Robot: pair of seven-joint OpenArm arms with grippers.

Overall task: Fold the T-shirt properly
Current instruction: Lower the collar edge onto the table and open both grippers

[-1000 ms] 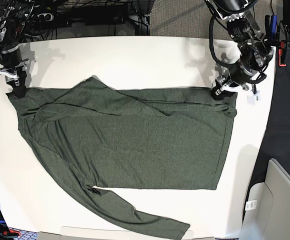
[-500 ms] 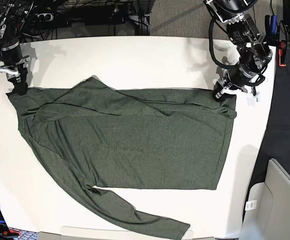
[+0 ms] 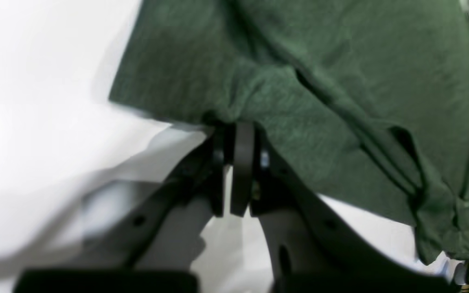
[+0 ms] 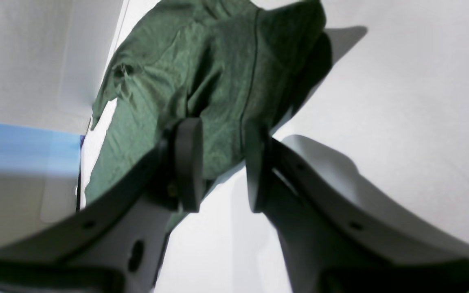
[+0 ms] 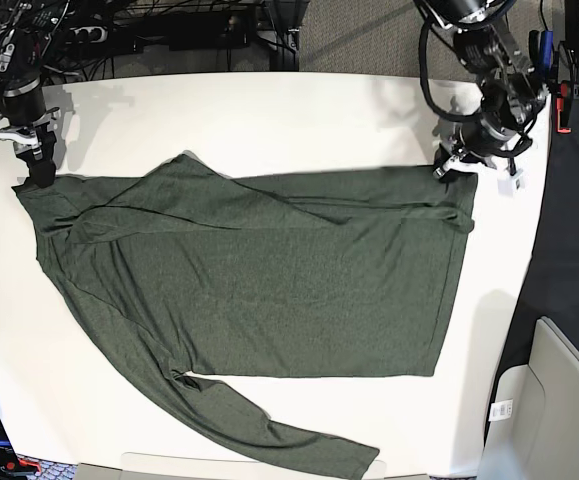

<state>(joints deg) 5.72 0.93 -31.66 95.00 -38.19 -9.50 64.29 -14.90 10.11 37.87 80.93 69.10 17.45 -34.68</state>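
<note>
Here, the left tool pinches a T-shirt point(image 5: 259, 280) corner on the table point(image 5: 269, 110).

A white table point(image 5: 299, 120) stands on grey carpet point(image 5: 354, 35).

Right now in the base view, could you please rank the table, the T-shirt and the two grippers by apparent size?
1. table
2. T-shirt
3. left gripper and right gripper: both small and look alike, so I won't rank them.
</note>
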